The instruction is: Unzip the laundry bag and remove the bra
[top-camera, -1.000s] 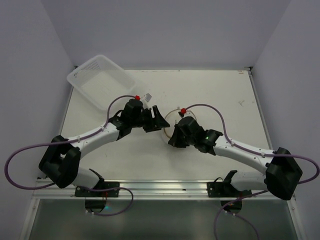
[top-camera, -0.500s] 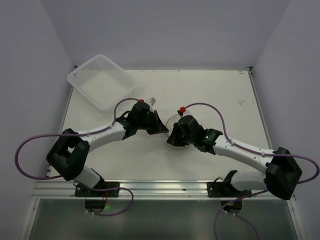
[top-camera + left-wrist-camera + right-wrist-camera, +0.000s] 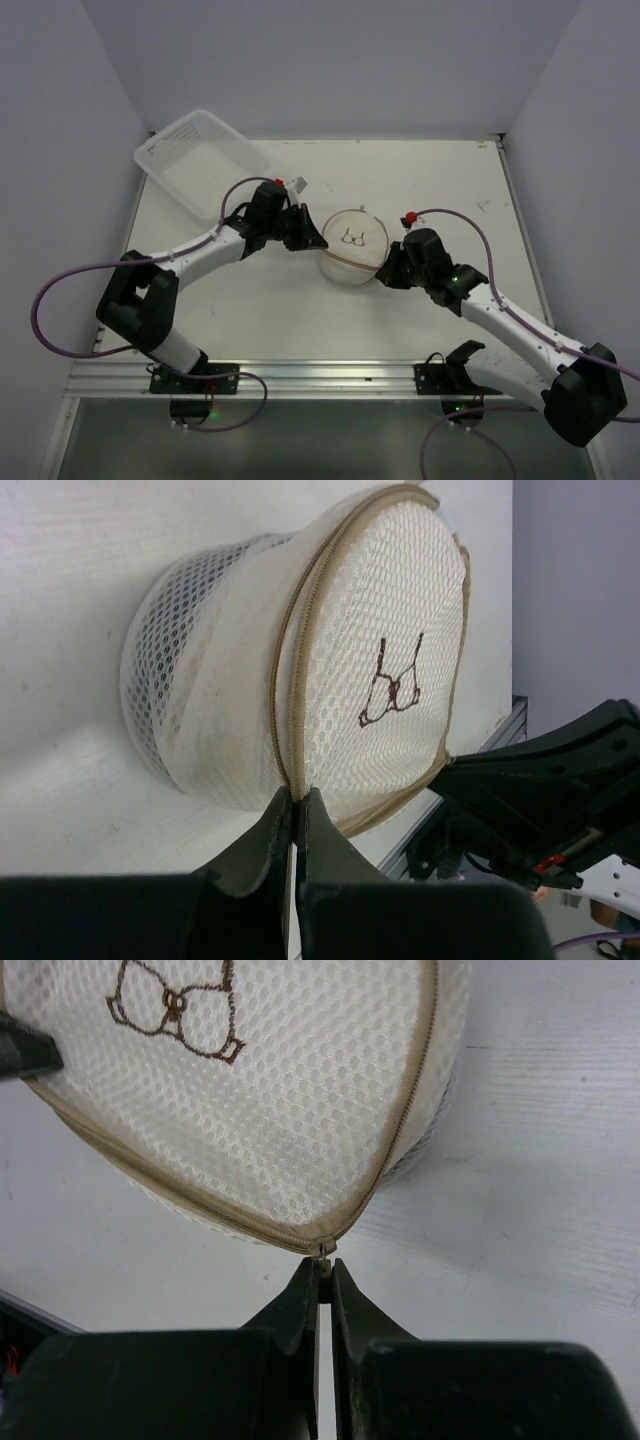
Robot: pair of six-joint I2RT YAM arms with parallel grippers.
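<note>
The laundry bag (image 3: 352, 245) is a cream mesh drum with a brown bra pictogram, tilted on the table between both arms. Its zip looks partly open, and the bra is hidden inside. My left gripper (image 3: 318, 243) is shut on the bag's tan zip rim (image 3: 290, 730) at the left side; in the left wrist view its tips (image 3: 297, 796) pinch that seam. My right gripper (image 3: 383, 272) is at the bag's near right edge. In the right wrist view it (image 3: 322, 1263) is shut on the small metal zip pull (image 3: 321, 1250) below the bag (image 3: 270, 1110).
A clear rectangular plastic tub (image 3: 205, 160) lies tilted at the table's back left corner, close behind the left arm. The metal rail (image 3: 320, 375) with both arm bases runs along the near edge. Walls enclose the table on three sides.
The left gripper has closed on the bag's rim. The right arm has drawn back to the right with the zip pull, uncovering the bag's pictogram face.
</note>
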